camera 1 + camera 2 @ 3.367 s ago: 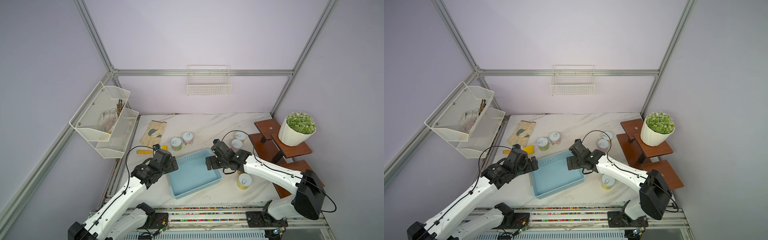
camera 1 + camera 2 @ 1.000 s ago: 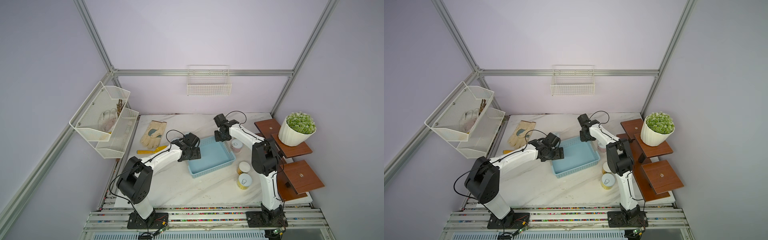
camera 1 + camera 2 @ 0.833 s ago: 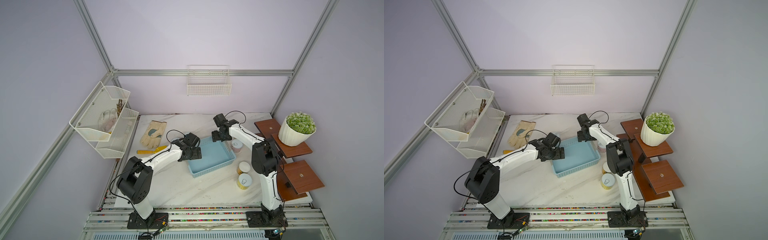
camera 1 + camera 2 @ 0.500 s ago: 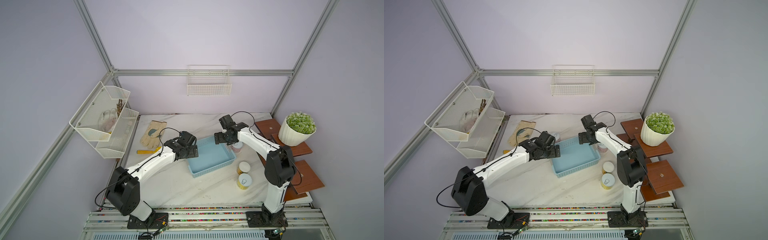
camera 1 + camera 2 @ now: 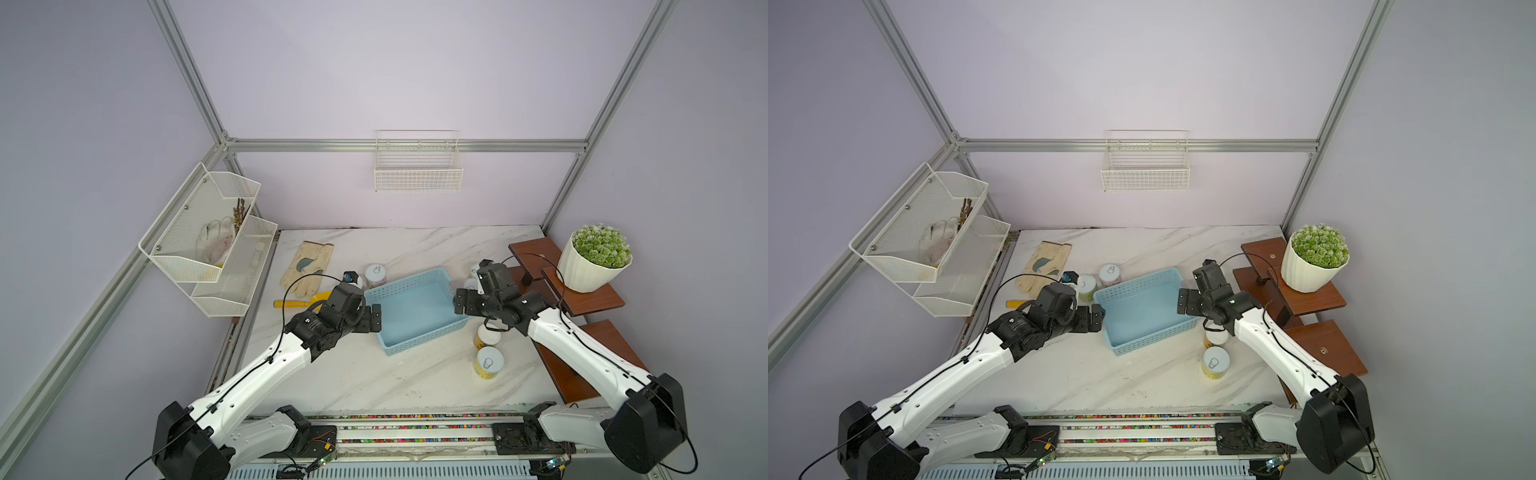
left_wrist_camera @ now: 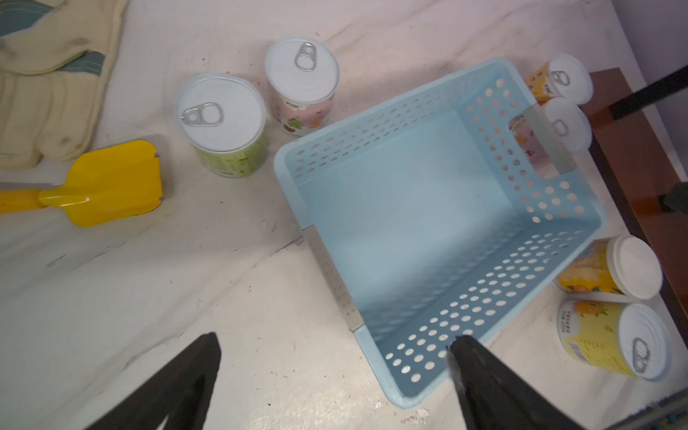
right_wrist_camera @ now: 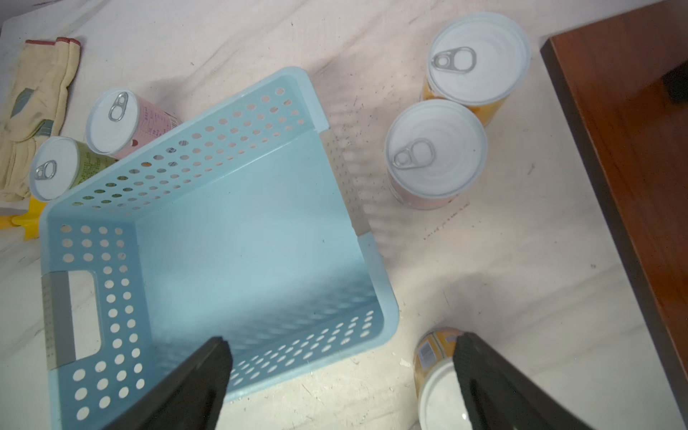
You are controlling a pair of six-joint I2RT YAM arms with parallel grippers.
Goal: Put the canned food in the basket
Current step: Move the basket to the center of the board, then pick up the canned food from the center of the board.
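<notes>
Now, by label:

Basket (image 5: 415, 307) (image 5: 1142, 309): light blue, perforated, flat on the table (image 5: 374, 374) near its middle, turned at a slant; floor bare, all six cans outside.

Left gripper (image 5: 371, 319) (image 6: 334, 340): jaws wide apart, gripping nothing; raised above the basket's left end; not touching it.

Right gripper (image 5: 465, 302) (image 7: 340, 338): jaws wide apart, gripping nothing; at the basket's right end; in the wrist view one finger (image 7: 186, 391) shown over the basket's inside, the second over the near orange can (image 7: 439, 376).

Green can (image 5: 1087, 286) (image 6: 223, 123): upright, just behind the basket's far left corner, near the trowel (image 6: 111, 182).

Pink can (image 5: 375, 274) (image 6: 301, 83): upright, just beside the green can, close to the basket's far wall.

Far orange can (image 7: 480, 52): upright, between the basket's right end and the steps (image 5: 536, 253).

Second pink can (image 7: 435, 149): upright, right beside the far orange can, a little nearer the basket.

Near orange can: upright, just off the basket's near right corner, partly under the right arm in both top views.

Yellow can (image 5: 488, 365) (image 6: 614, 338): upright, just in front of the near orange can.

Glove (image 5: 307, 266): flat at far left, behind the trowel.

Plant (image 5: 598, 257): on the upper step, well apart from the basket.
</notes>
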